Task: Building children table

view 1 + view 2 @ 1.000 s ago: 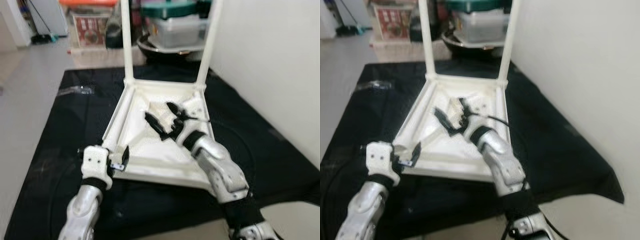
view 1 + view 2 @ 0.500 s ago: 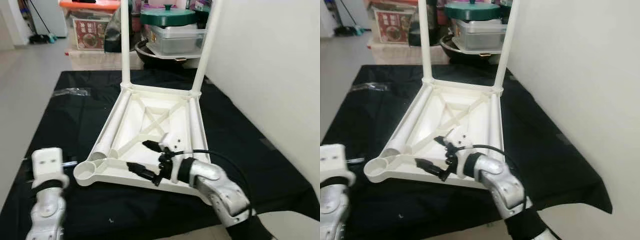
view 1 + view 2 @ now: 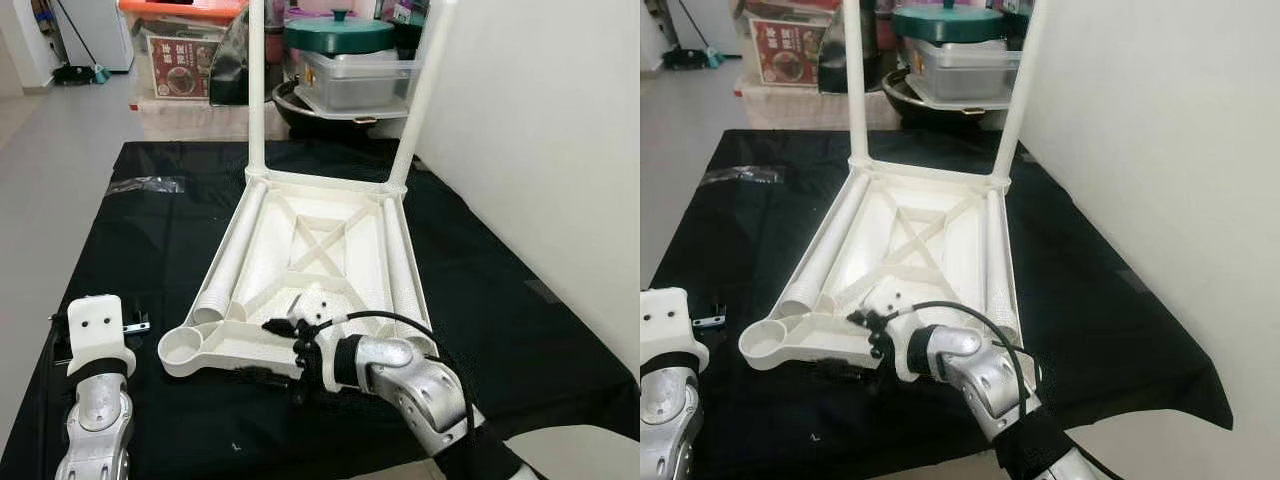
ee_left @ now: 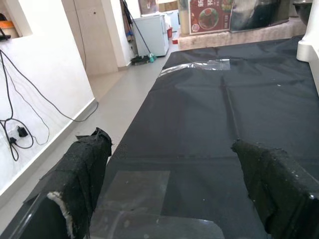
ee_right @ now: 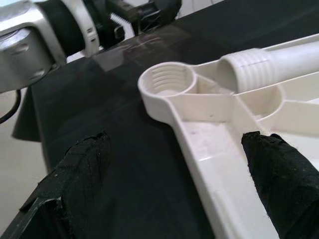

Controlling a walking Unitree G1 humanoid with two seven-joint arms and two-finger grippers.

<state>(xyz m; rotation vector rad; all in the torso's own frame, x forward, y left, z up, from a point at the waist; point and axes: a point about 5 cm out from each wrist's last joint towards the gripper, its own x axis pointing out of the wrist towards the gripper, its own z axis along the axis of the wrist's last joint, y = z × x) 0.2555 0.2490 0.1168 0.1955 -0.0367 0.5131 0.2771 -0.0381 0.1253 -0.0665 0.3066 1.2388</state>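
The white plastic children's tabletop (image 3: 320, 270) lies upside down on a black mat (image 3: 150, 240) spread over a table, just beside a white wall (image 3: 540, 130). Two white legs (image 3: 257, 90) already stand upright in the far corner sockets. Two more legs lie loose inside the frame along its left and right sides (image 3: 232, 255). The near left corner socket (image 5: 167, 84) is empty, its threads showing.

The main risk is the frame itself. It is light and sits on cloth, so a push from the right claw (image 3: 285, 350) at the near edge would likely slide or tilt it, and the two tall legs could swing toward the wall. The loose legs are round and could roll inside the frame if it tips. A leg entered crooked into the threaded socket may cross-thread or jam.

The right claw hovers low at the near edge of the frame, its fingers (image 5: 281, 184) spread wide with the rim between them, gripping nothing. The left claw (image 4: 169, 189) is well apart to the left, above the mat, also spread wide and empty.

Around the table the floor is pale tile (image 3: 50, 150). Behind stand a green-lidded pot (image 3: 340, 35), clear storage boxes (image 3: 355, 80) and a red-lidded box (image 3: 180, 50). A small plastic wrapper (image 3: 145, 184) lies on the mat's far left.
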